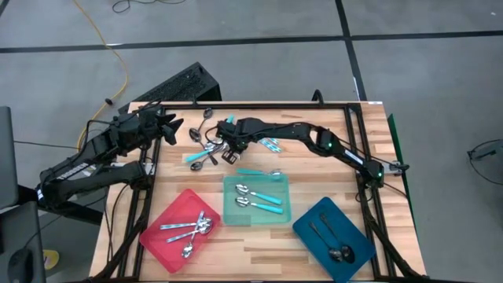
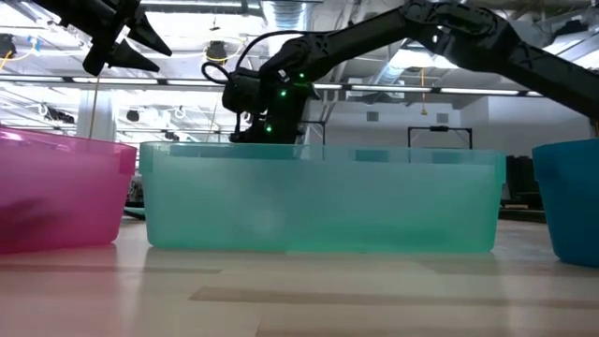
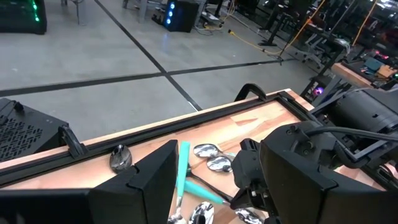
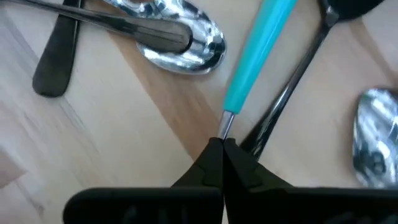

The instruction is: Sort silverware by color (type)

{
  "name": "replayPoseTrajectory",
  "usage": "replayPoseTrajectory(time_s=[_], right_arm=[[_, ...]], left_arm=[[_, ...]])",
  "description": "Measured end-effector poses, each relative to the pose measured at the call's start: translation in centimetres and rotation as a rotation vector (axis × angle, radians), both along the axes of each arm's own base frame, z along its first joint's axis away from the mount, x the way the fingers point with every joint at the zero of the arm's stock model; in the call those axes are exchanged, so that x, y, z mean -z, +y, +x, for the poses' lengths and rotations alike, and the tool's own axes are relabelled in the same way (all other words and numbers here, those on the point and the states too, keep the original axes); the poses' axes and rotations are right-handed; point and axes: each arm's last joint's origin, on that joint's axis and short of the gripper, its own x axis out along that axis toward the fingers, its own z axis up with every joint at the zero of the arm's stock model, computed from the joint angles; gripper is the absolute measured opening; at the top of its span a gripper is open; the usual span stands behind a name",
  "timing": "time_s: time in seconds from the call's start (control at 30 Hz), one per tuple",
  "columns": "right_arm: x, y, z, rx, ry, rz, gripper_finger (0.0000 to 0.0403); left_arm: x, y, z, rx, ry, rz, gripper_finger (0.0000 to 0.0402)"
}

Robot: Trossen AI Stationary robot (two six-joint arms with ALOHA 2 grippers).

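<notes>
A loose pile of silverware [image 1: 206, 148] lies on the far middle of the wooden table: shiny silver, turquoise-handled and dark spoons. My right gripper [image 1: 229, 151] reaches down into the pile and is shut on a turquoise-handled spoon [image 4: 256, 57]. That spoon lies flat beside a dark spoon [image 4: 292, 84] and a silver spoon bowl [image 4: 185, 42]. My left gripper [image 1: 174, 130] hangs open above the table's far left, touching nothing; the low view shows the left gripper [image 2: 140, 45] high up. My right gripper pinches the spoon's thin silver neck [image 4: 227, 122], just below the turquoise handle, between its two fingertips [image 4: 211, 155]. The fingers come steeply from above. The handle lies on the table; the fingers hide the bowl end.
Three trays stand along the near side: a red tray [image 1: 161, 244] with silver spoons, a teal tray [image 1: 229, 185] with turquoise-handled spoons and a blue tray [image 1: 308, 222] with dark spoons. One turquoise-handled spoon [image 1: 258, 171] lies just beyond the teal tray. Dark rails [image 1: 350, 126] frame the table.
</notes>
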Motion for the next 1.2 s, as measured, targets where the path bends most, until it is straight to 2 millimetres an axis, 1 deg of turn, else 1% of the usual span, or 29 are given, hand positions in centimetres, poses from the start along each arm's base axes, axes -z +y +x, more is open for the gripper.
replayPoseTrajectory(time_s=[0.17, 0.33, 0.53, 0.67, 0.77, 0.9, 0.97, 1.03, 1.13, 1.2], right_arm=[[-0.9, 0.1, -0.1, -0.001, 0.017, 0.013, 0.0014], [-2.7, -0.1, -0.6, 0.007, 0.016, 0.011, 0.0014], [-4.1, -0.1, -1.1, 0.020, 0.014, 0.004, 0.0014], [-5.4, 0.4, -1.2, 0.012, -0.013, -0.003, 0.0014], [-5.9, 1.0, -1.3, 0.015, -0.018, -0.003, 0.0014], [-8.3, 1.5, -1.8, 0.025, -0.061, -0.052, 0.0014], [-10.1, 1.8, -2.3, 0.040, -0.102, -0.060, 0.0014], [-11.4, 2.1, -2.7, 0.037, -0.125, -0.066, 0.0014], [-14.2, 2.8, -3.3, 0.027, -0.213, -0.086, 0.0014], [-16.1, 3.6, -3.8, 0.014, -0.274, -0.097, 0.0014]], left_arm=[[0.0, 0.0, 0.0, 0.000, 0.000, 0.000, 0.0211], [0.0, 0.0, 0.0, -0.001, 0.000, 0.000, 0.0211], [0.0, 0.0, 0.0, -0.001, 0.000, 0.000, 0.0211], [0.0, 0.0, 0.0, -0.001, 0.000, 0.000, 0.0211], [0.0, 0.0, 0.0, 0.020, -0.002, -0.006, 0.0211], [0.2, -0.2, 0.1, 0.059, 0.019, -0.020, 0.0211], [0.4, -0.2, 0.0, 0.053, 0.020, -0.043, 0.0211], [0.5, -0.2, 0.0, 0.047, 0.021, -0.062, 0.0211], [0.8, -0.2, 0.0, 0.039, 0.033, -0.060, 0.0211], [1.3, 0.0, 0.2, 0.019, 0.038, -0.055, 0.0211]])
